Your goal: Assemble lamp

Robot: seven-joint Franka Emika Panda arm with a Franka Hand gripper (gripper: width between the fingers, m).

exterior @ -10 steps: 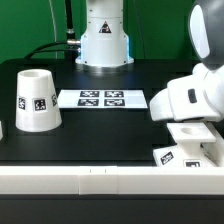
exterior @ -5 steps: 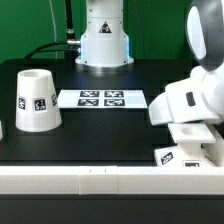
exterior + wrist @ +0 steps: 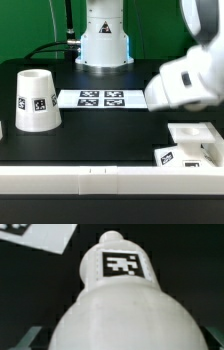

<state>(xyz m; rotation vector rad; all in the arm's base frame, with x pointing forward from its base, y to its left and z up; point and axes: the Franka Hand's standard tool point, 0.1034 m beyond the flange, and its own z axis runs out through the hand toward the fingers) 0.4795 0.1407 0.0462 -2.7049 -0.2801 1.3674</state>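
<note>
The white rounded bulb (image 3: 118,297) fills the wrist view, its square tag facing the camera, and sits between my dark fingers (image 3: 28,336). My gripper (image 3: 120,345) is shut on it. In the exterior view the white hand (image 3: 185,85) is blurred and raised at that view's right, above the low square base (image 3: 190,145), which lies near the table's front edge. The bulb itself is partly visible beneath the hand there. The tapered cup-like shade (image 3: 35,100) stands mouth down at the exterior view's left.
The marker board (image 3: 100,99) lies flat in the middle, in front of the arm's white pedestal (image 3: 104,40). A white tagged corner (image 3: 35,238) shows beyond the bulb in the wrist view. A white rail (image 3: 90,180) runs along the table's front edge.
My hand has risen from just above the base and moved toward the exterior view's left, now blurred by motion. The base, shade and marker board have not moved.
</note>
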